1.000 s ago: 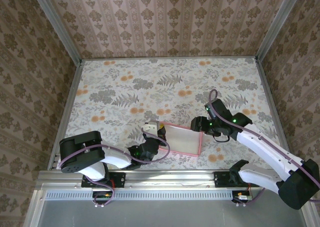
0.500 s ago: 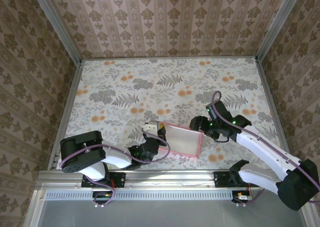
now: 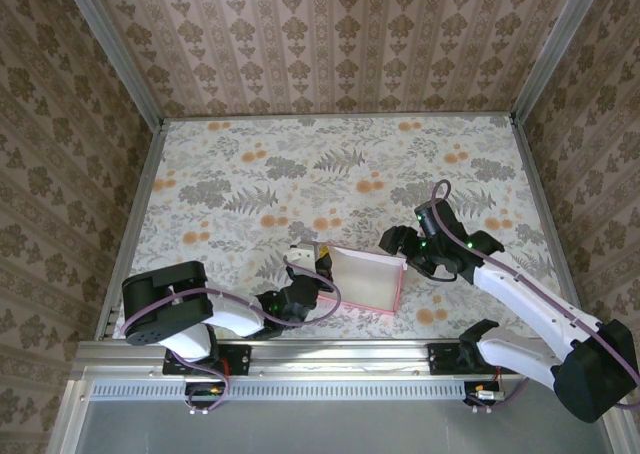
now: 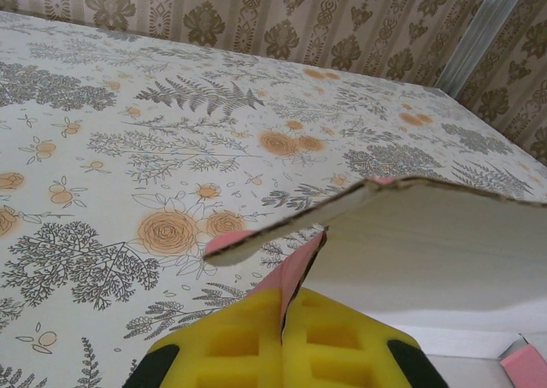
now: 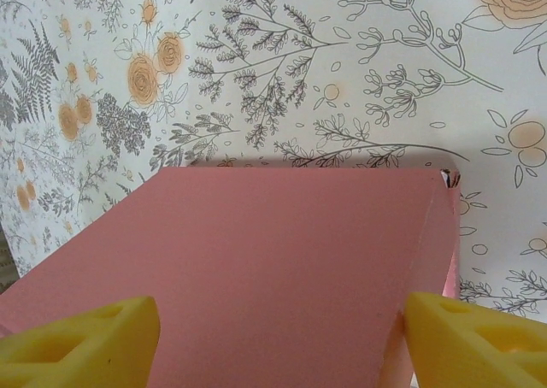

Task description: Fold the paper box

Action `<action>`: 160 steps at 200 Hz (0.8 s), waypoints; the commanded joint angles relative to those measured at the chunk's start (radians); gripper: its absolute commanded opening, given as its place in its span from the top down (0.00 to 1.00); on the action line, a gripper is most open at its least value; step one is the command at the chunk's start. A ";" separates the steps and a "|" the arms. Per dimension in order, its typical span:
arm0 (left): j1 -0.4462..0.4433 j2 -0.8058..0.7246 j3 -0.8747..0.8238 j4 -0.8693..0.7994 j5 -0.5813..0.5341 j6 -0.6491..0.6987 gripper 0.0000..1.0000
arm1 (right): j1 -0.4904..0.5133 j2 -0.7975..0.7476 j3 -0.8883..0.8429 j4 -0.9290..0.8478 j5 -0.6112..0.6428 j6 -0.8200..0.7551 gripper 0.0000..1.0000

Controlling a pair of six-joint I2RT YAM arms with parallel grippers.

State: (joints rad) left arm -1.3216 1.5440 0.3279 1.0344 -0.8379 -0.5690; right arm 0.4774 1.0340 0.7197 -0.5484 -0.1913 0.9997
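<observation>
The paper box (image 3: 362, 279) is pink outside and whitish inside, and lies half-formed near the table's front edge between the two arms. My left gripper (image 3: 318, 274) is shut on a pink flap at its left end; in the left wrist view the yellow pads (image 4: 231, 345) pinch that flap, with the box's (image 4: 427, 243) whitish panel rising to the right. My right gripper (image 3: 398, 244) is at the box's far right corner, open wide. In the right wrist view the pink wall (image 5: 291, 268) spans the gap of the right gripper (image 5: 282, 324), and the right finger (image 5: 479, 337) touches its folded edge.
The flowered tabletop (image 3: 330, 174) stretches behind the box to patterned walls on three sides. A metal rail (image 3: 330, 352) runs along the near edge by the arm bases.
The right gripper has shifted slightly away from the near edge, along the box's right corner. The box's right wall has shifted a little. The left gripper keeps its hold.
</observation>
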 commanded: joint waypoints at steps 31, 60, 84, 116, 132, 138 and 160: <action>-0.012 0.021 0.016 -0.013 0.048 -0.014 1.00 | -0.008 -0.016 -0.023 0.097 -0.043 0.069 0.28; -0.014 0.020 0.014 -0.011 0.051 -0.021 1.00 | -0.008 -0.039 -0.045 0.098 -0.018 0.080 0.34; -0.016 0.020 0.013 -0.011 0.052 -0.025 1.00 | -0.008 -0.081 -0.094 0.125 -0.011 0.102 0.39; -0.019 0.021 0.018 -0.012 0.054 -0.028 1.00 | -0.006 -0.140 -0.160 0.158 0.008 0.146 0.46; -0.022 0.022 0.021 -0.013 0.057 -0.031 1.00 | -0.003 -0.159 -0.181 0.182 0.016 0.173 0.48; -0.022 0.024 0.022 -0.013 0.057 -0.032 1.00 | -0.001 -0.162 -0.184 0.187 0.019 0.180 0.48; -0.022 0.029 0.026 -0.010 0.062 -0.037 1.00 | 0.010 -0.161 -0.186 0.197 0.034 0.198 0.48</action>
State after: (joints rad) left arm -1.3228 1.5497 0.3309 1.0348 -0.8391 -0.5819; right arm 0.4686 0.8764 0.5503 -0.4038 -0.1570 1.1484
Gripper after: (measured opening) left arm 0.055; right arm 0.519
